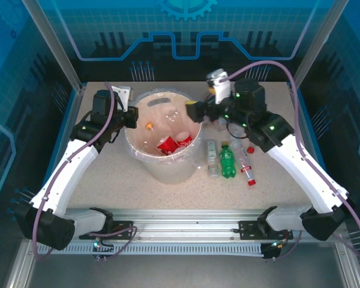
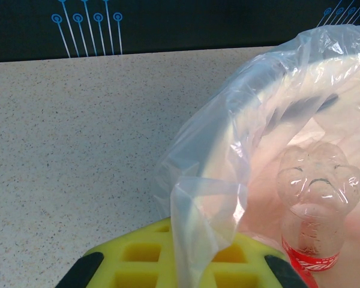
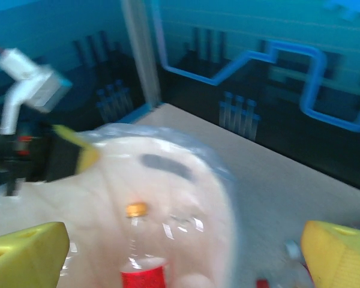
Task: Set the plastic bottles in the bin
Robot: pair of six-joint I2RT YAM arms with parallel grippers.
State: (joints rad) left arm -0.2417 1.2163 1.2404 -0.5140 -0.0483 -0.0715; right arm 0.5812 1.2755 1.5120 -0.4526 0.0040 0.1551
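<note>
Plastic bottles [image 1: 183,139] are split between bin and table, so the job looks roughly half done. At the left, the left gripper [image 1: 131,117] sits at the left rim of the bin [image 1: 168,173]. Its fingers are pressed together and seem to pinch a fold of the clear bag liner [image 2: 198,198].

Inside the bin lie an orange-capped bottle [image 1: 149,126], a red-labelled bottle [image 1: 168,144] and at least one more. The left wrist view shows a clear bottle with a red label [image 2: 315,210] lying base towards the camera.

Over the right rim hangs the right gripper [image 1: 195,112], its fingers spread wide with nothing between them.

Right of the bin, waiting on the table [image 1: 108,180], are a clear bottle [image 1: 212,157], a green bottle [image 1: 228,161] and a red-capped bottle [image 1: 247,169]. A few more lie behind them under the right arm, too crowded to count. Those look like what is left to do.
</note>
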